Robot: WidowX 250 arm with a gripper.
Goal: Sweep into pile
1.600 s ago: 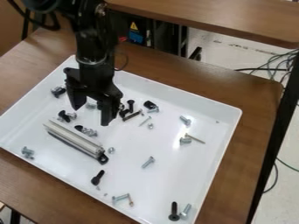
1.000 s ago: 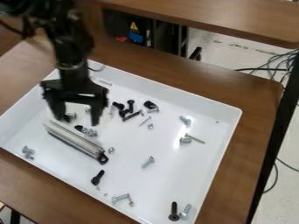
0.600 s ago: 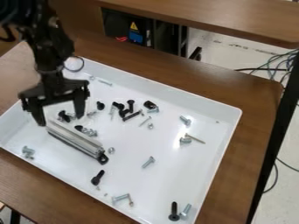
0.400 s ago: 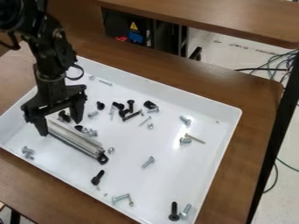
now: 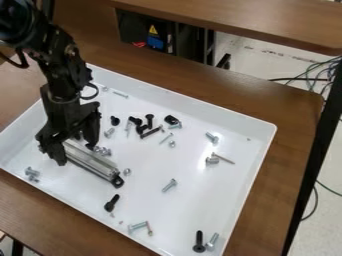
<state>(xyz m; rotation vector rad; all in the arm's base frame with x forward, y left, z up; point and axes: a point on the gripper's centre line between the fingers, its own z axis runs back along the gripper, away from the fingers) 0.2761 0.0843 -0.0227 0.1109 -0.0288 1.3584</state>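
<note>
Gripper (image 5: pixel 76 153): fingers open, astride the ten-o'clock end of the metal bar (image 5: pixel 92 161), which lies at nine o'clock in the white tray (image 5: pixel 207 200). Loose screws (image 5: pixel 149 119) cluster near twelve. Recommended: close squarely, keep the bar's long edge low, sweep gently.

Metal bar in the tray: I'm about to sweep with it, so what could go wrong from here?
The pincer is at one end of the metal bar, so the far end might swing or drag if the bar is pushed from there.

Silver screws lie right beside the bar's long side and could get caught under it or scatter as it moves.

The black screw near the tray's wall may jam there or be missed.
</note>
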